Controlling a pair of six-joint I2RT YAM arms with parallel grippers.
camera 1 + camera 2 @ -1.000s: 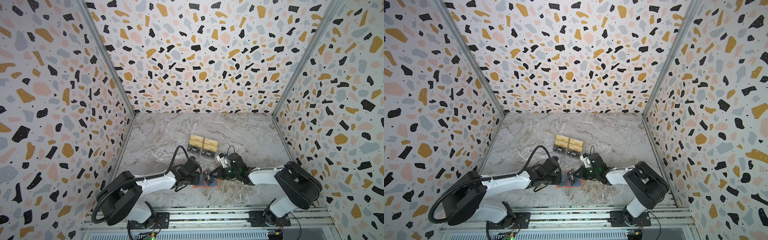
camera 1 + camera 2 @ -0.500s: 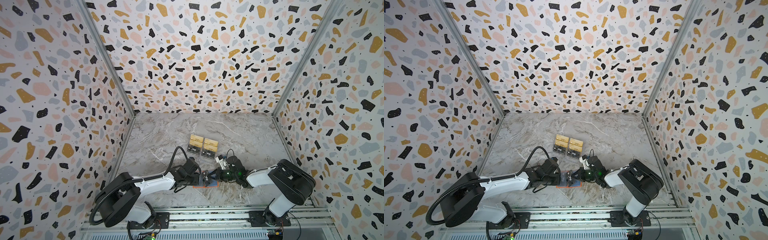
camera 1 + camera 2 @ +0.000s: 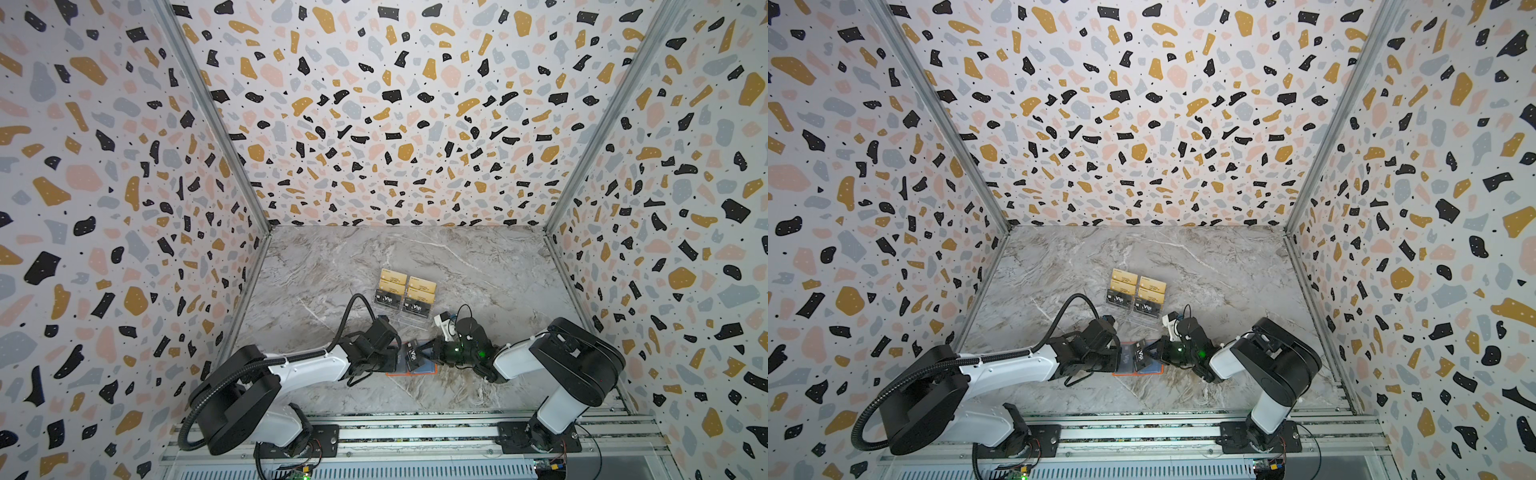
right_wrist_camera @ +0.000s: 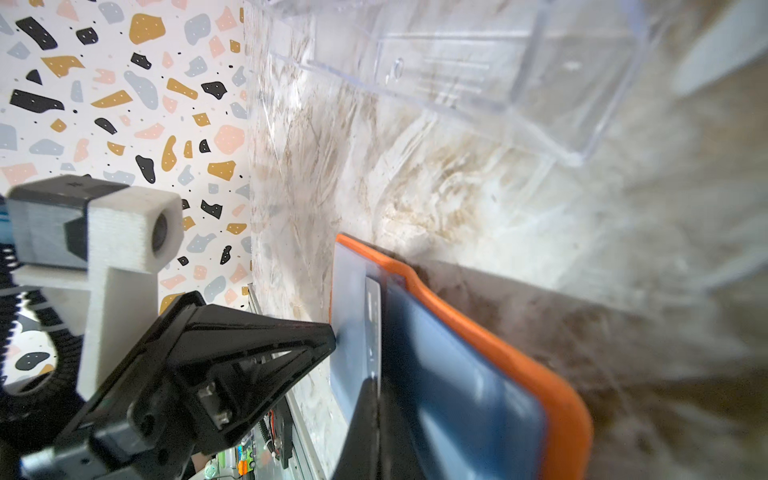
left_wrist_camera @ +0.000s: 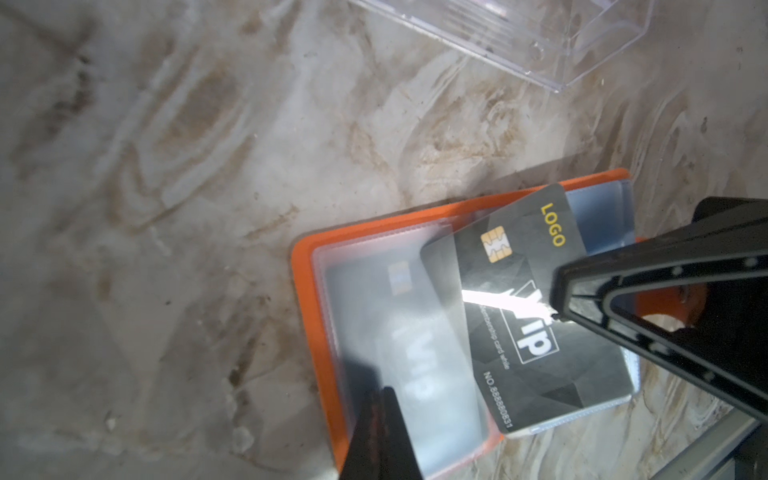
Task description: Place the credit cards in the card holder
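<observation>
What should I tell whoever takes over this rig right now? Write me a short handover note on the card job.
Left gripper: shut, apparently pinching a clear sleeve of the open card holder.
Right gripper: shut on a black Vip card, one corner just under that sleeve.
Done: one black card looks already sleeved.
Left: slide the held card fully in; gold and black cards wait in the clear stand beyond the holder.

Clear acrylic stand [image 5: 519, 37] on marble tabletop [image 3: 332, 270]; terrazzo-pattern walls [image 3: 374, 124] around.
</observation>
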